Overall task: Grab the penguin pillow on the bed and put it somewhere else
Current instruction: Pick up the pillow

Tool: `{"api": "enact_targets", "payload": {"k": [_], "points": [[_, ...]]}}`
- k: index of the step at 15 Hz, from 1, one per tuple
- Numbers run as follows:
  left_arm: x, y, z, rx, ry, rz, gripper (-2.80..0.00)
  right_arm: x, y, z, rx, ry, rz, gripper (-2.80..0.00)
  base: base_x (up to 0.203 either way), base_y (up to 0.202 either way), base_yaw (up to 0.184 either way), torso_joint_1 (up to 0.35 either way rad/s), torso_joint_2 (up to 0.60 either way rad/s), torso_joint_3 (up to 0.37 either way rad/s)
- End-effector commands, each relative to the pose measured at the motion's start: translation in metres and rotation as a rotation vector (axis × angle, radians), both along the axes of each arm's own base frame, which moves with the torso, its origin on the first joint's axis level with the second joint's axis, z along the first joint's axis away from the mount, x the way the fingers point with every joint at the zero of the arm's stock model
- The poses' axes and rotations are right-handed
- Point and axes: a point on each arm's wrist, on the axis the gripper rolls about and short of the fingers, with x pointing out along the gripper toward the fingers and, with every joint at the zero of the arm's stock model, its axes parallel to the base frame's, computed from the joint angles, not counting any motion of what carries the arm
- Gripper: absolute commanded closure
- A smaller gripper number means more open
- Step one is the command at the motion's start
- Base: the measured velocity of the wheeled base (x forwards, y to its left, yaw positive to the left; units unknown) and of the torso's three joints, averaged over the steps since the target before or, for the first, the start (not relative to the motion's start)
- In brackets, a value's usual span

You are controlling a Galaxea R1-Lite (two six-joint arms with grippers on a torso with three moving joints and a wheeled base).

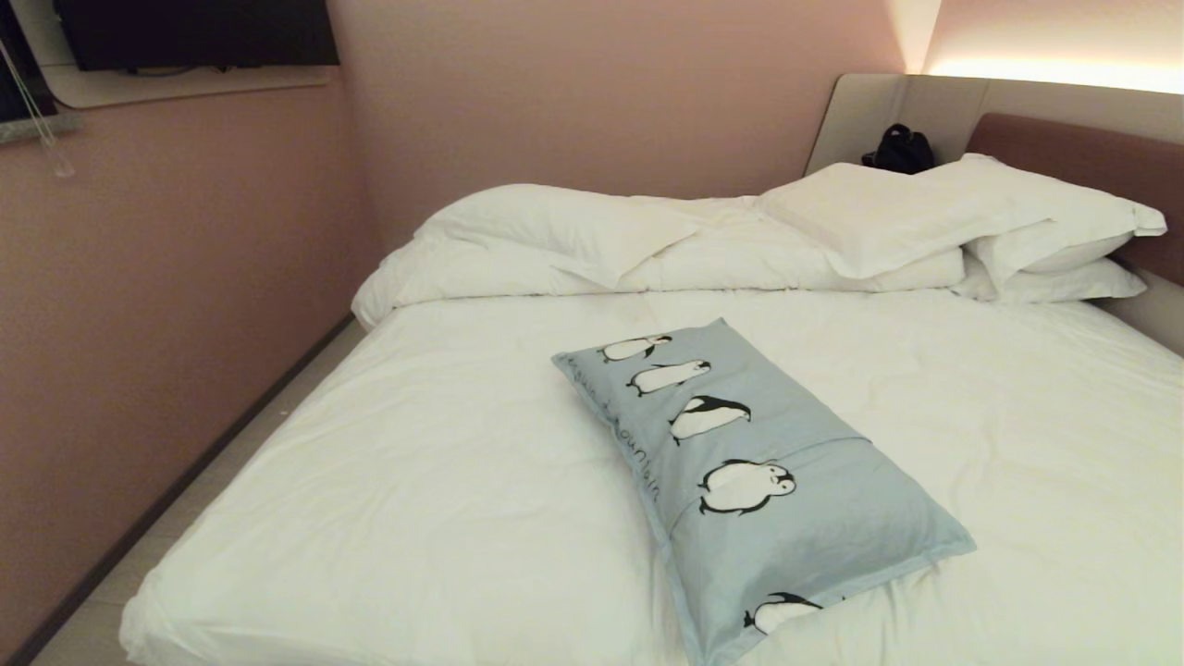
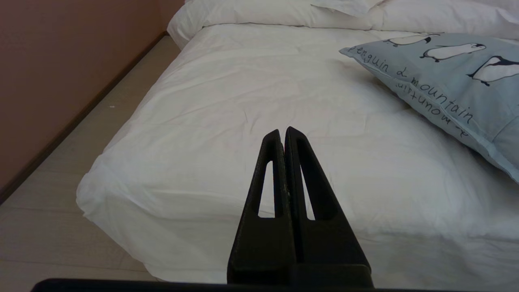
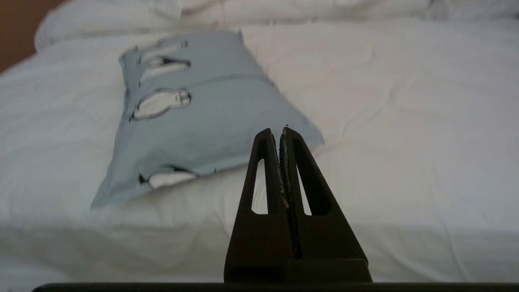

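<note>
Head view: penguin pillow (image 1: 758, 481) lies flat on the bed (image 1: 416, 499), long axis diagonal, near end toward foot edge, right of centre; no arms visible.
L wrist: left gripper (image 2: 282, 130) fingers pressed together, empty, pillow off to the side.
R wrist: right gripper (image 3: 275, 130) closed, empty, pillow corner just ahead. Right arm looks nearer.

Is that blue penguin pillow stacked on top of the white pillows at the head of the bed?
No, the penguin pillow lies alone on the flat sheet, well apart from the white pillows by the headboard.
</note>
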Motion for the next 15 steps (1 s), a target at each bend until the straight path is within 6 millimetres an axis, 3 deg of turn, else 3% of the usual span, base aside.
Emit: {"api": "enact_targets", "payload": {"k": [1,4,7,13,15], "points": [[0.000,0.000,0.000,-0.001,-0.001,0.001,0.00,0.015,0.001,0.004,0.012,0.214,0.052,0.00,0.000,0.000,0.000,0.000,0.00,0.000],[0.000,0.000,0.000,-0.001,-0.001,0.001,0.00,0.046,0.003,0.022,0.076,0.339,0.111,0.00,0.000,0.000,0.000,0.000,0.00,0.000],[0.000,0.000,0.000,-0.001,-0.001,0.001,0.00,0.098,0.005,0.036,0.181,0.453,0.156,0.00,0.000,0.000,0.000,0.000,0.00,0.000],[0.000,0.000,0.000,-0.001,-0.001,0.001,0.00,0.200,0.009,0.047,0.392,0.591,0.212,0.00,0.000,0.000,0.000,0.000,0.00,0.000],[0.000,0.000,0.000,-0.001,-0.001,0.001,0.00,0.235,0.009,0.039,0.414,0.645,0.205,0.00,0.000,0.000,0.000,0.000,0.00,0.000]]}}
